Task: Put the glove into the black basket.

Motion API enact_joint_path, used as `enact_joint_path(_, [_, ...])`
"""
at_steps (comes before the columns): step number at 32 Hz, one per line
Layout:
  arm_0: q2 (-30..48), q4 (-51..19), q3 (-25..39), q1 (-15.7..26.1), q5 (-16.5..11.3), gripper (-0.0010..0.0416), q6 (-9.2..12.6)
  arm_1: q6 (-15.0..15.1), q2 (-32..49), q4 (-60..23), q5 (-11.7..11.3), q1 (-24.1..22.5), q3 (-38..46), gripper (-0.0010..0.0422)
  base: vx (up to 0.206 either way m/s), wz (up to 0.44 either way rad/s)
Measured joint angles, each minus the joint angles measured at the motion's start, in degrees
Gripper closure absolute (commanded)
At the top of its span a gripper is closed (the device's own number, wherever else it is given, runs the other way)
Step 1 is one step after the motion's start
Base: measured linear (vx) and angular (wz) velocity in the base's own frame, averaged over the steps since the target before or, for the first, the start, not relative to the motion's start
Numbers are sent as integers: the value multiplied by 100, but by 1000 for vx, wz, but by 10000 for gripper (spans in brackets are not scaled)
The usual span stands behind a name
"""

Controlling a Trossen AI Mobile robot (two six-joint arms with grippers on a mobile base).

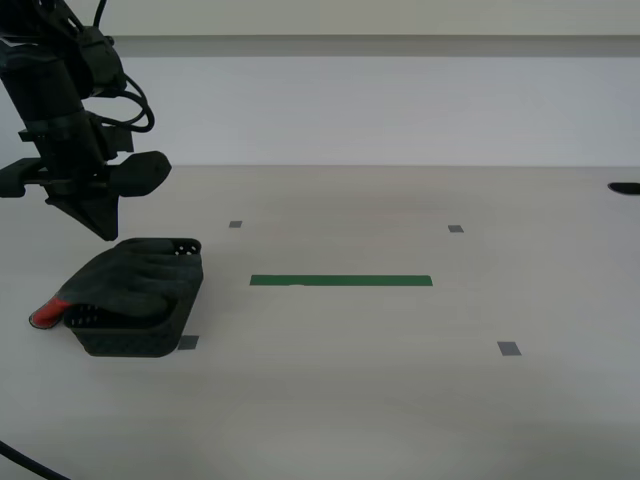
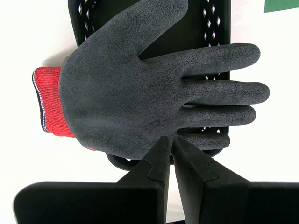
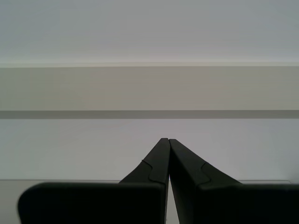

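The glove (image 1: 135,280), dark grey with a red cuff (image 1: 48,312), lies spread over the top of the black basket (image 1: 150,335) at the exterior view's left. The cuff hangs over the basket's edge. In the second wrist view the glove (image 2: 140,88) covers most of the basket (image 2: 212,28). My second gripper (image 1: 105,232) hangs just above the glove, pointing down, jaws shut and empty; it also shows in the second wrist view (image 2: 171,140). My first gripper (image 3: 167,141) is shut and empty, facing a wall; it does not show in the exterior view.
A green tape strip (image 1: 340,281) lies on the table at centre. Small grey tape squares (image 1: 509,348) mark the table (image 1: 400,400). A dark object (image 1: 625,188) sits at the far right edge. A cable (image 1: 30,465) crosses the lower left corner.
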Motion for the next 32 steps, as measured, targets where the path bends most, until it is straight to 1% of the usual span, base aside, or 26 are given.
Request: enact_joint_path(32, [0,2,2,-7,0,405,0,0,0,2,-2,0,0,403,0,0])
